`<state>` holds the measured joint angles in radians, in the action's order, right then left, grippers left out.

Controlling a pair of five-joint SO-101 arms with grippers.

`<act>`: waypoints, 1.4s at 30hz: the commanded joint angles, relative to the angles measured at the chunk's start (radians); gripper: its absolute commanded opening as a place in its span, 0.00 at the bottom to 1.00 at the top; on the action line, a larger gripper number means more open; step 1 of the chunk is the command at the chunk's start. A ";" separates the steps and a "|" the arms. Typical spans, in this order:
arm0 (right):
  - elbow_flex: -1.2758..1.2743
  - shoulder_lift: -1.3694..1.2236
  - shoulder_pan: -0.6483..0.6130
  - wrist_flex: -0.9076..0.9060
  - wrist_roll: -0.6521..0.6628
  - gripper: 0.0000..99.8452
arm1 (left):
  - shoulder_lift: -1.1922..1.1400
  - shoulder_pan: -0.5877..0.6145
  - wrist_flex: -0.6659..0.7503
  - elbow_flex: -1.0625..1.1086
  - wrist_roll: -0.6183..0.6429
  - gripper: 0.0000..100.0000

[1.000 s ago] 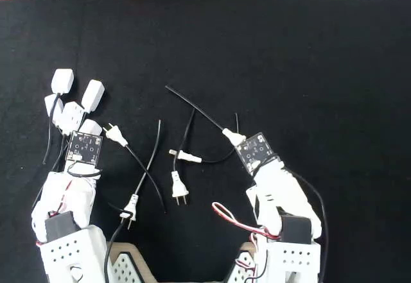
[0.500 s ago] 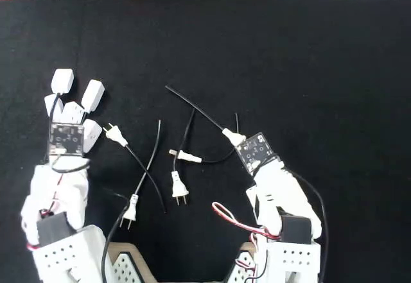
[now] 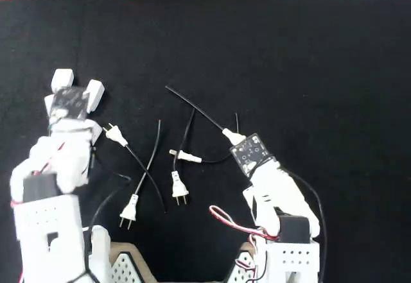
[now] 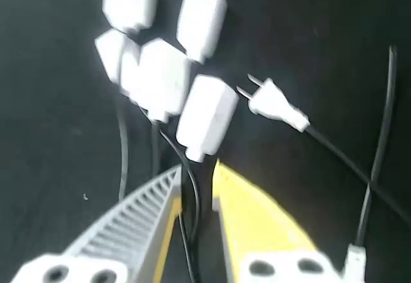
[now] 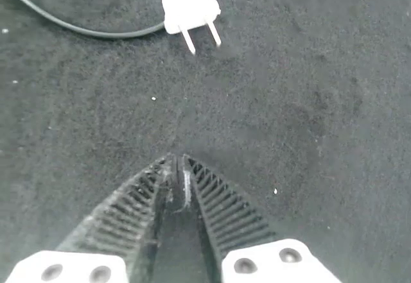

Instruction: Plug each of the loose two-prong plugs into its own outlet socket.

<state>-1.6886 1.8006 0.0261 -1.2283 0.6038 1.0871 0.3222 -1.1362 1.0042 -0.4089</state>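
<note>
Several white outlet sockets (image 4: 160,77) lie bunched together at the table's left (image 3: 62,77). My left gripper (image 4: 196,167) hovers just on the near side of the nearest socket (image 4: 205,116), narrowly open, with that socket's black cable (image 4: 189,199) running between its fingers. A loose two-prong plug (image 4: 273,103) lies just beside the cluster (image 3: 114,133). My right gripper (image 5: 176,164) is shut and empty on the cloth, a short way from another plug (image 5: 186,4), whose prongs point towards it. That plug (image 3: 232,137) lies just ahead of the right wrist (image 3: 252,153).
Three more plugs lie mid-table on black cords: one near the front (image 3: 130,209), one upright (image 3: 179,190), one lying sideways (image 3: 183,156). Loose cords (image 3: 192,110) cross between them. The black cloth (image 3: 321,71) stretches bare to the right and far side.
The left arm has swung away from the table's front and now sits over the socket cluster, hiding the nearer sockets. The right arm shifted only slightly.
</note>
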 commanded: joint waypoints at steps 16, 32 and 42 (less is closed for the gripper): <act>0.004 0.050 -0.028 -0.061 0.006 0.01 | -0.718 -0.044 0.249 -0.162 0.055 0.22; 0.004 0.050 -0.026 -0.063 0.006 0.01 | -0.769 -0.008 0.377 -0.193 -0.101 0.21; 0.004 0.050 -0.026 -0.063 0.006 0.01 | -0.781 0.099 0.339 -0.338 -0.138 0.21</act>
<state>-1.6886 1.8006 0.0061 -1.2820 0.6038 0.3076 0.4005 -0.8002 0.7449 -0.5363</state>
